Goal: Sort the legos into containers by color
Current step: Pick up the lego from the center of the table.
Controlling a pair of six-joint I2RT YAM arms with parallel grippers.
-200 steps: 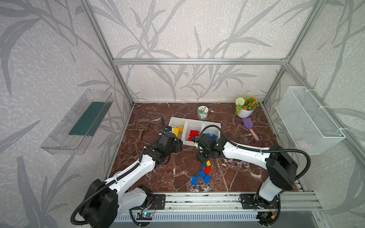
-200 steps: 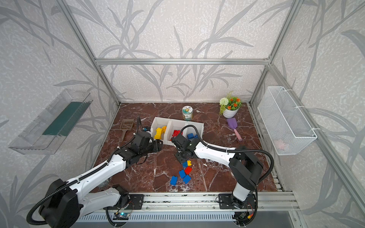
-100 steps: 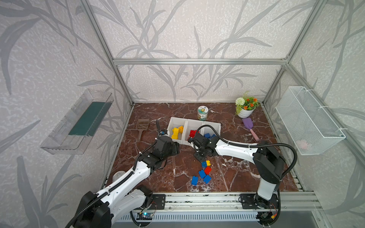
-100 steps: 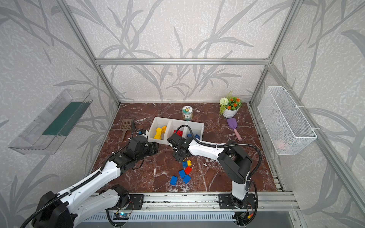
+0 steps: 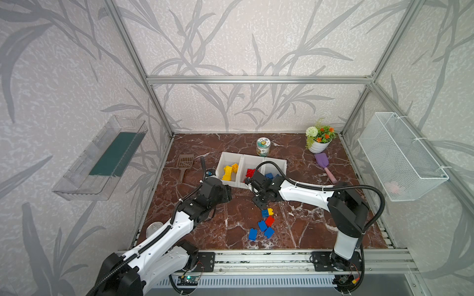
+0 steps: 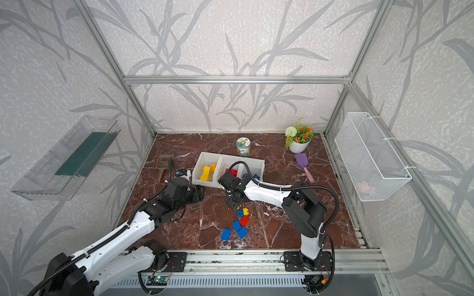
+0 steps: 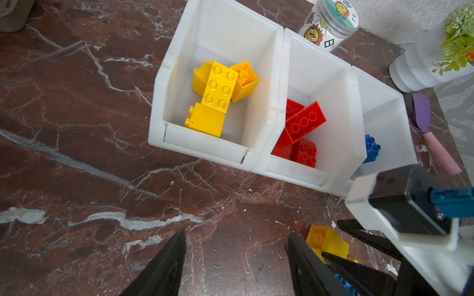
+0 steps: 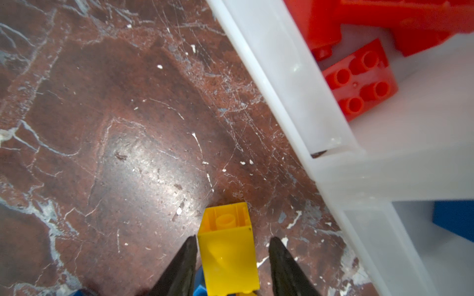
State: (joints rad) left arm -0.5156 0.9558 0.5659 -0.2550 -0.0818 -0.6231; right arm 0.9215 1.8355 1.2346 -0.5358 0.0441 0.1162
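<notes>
Right gripper (image 8: 232,242) straddles yellow brick (image 8: 228,258), just below containers (image 5: 229,153) at centre of a top view. Jaws narrow, not clamped; likely aligning a pick. Left gripper (image 7: 234,238) wide, empty, standing clear.

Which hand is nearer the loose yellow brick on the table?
Right. The right hand straddles the yellow brick, a finger on each side; the left hand sits apart, in front of the bins.

The only writing I can make out is on the small round jar (image 7: 331,23) standing just behind the white containers (image 7: 280,77). Its label carries bold black Chinese characters among cartoon sunflowers, one reading 蒸 and another 日. The lid's print is too small to read.
</notes>
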